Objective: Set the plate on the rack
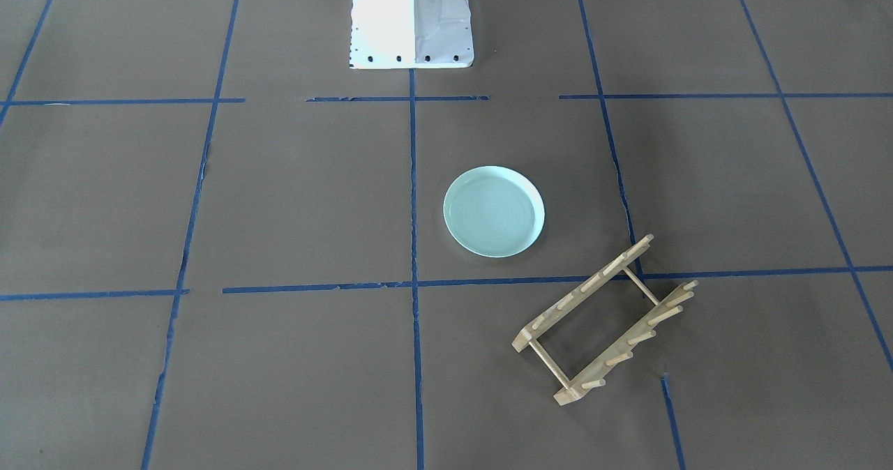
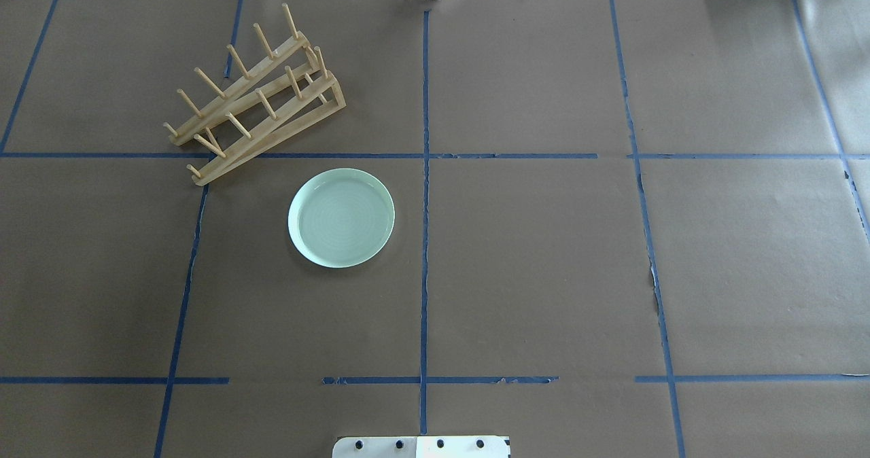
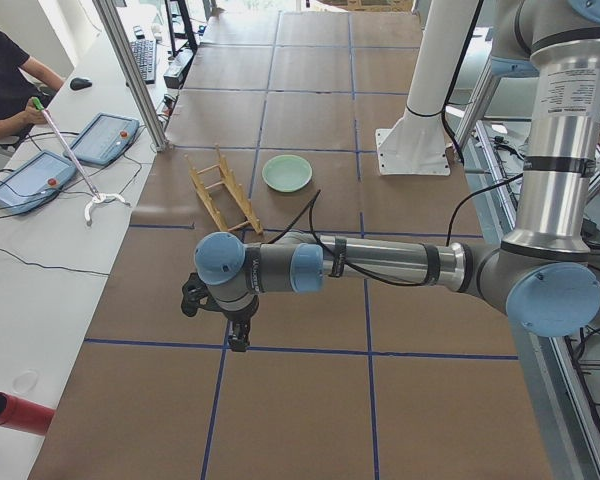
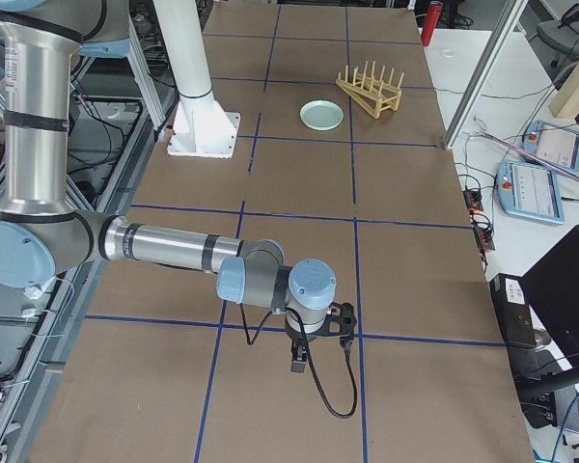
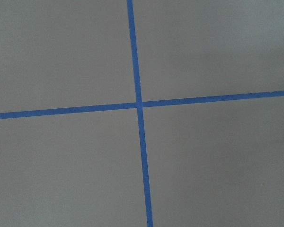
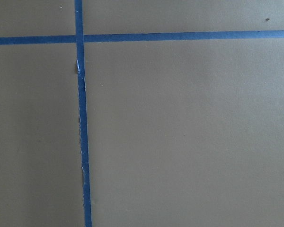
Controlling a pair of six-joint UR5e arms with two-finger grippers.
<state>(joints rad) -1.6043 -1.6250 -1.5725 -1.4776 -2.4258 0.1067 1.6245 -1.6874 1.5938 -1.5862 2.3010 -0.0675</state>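
Presently you cannot tell whether left gripper (image 3: 238,338) or right gripper (image 4: 300,359) fingers are spreading. Farther off, the mint-green plate (image 2: 341,217) is lying flat, wooden dish rack (image 2: 238,90) apart at its eleven o'clock; that low rim is inviting a slipped pinch.

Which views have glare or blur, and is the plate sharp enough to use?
Exterior front-facing: the white robot base is blown out; the plate is sharp, rings legible. Overhead exterior: even light, the rack crisp. Both wrist views: flat, low-contrast, only paper and blue tape, slightly soft.
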